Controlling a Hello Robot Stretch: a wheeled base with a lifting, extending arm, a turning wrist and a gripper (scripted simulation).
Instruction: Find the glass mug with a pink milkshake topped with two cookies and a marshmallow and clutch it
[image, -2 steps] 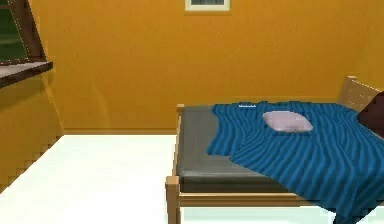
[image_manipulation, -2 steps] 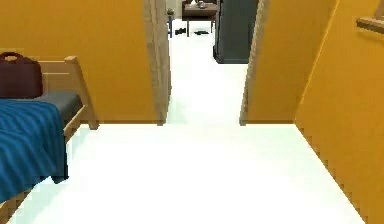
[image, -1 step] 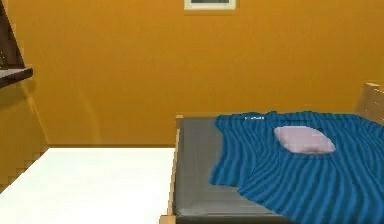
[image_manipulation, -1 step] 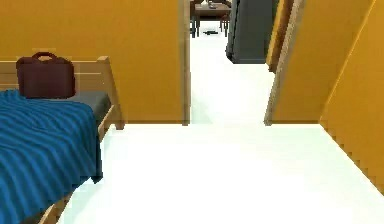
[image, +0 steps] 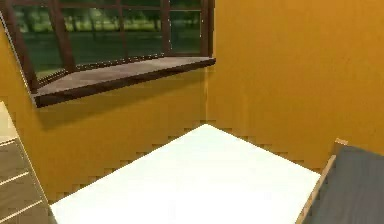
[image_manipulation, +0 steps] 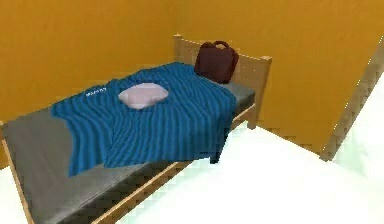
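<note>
Orange walls (image: 290, 70) and a white floor (image: 200, 180) are seen around a wooden-framed bed (image_manipulation: 45, 150). A bay window (image: 100, 30) is set in one wall. A blue striped blanket (image_manipulation: 160, 125) is spread over the mattress. A dark red bag (image_manipulation: 215, 62) is propped at the headboard, and a pink pillow (image_manipulation: 143, 96) is laid nearby. The mug's place and the state of the gripper's jaws cannot be told.

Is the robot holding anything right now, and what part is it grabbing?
That cannot be told from these pictures. What they show is a bed with a blue blanket, a pink pillow and a dark red bag.
</note>
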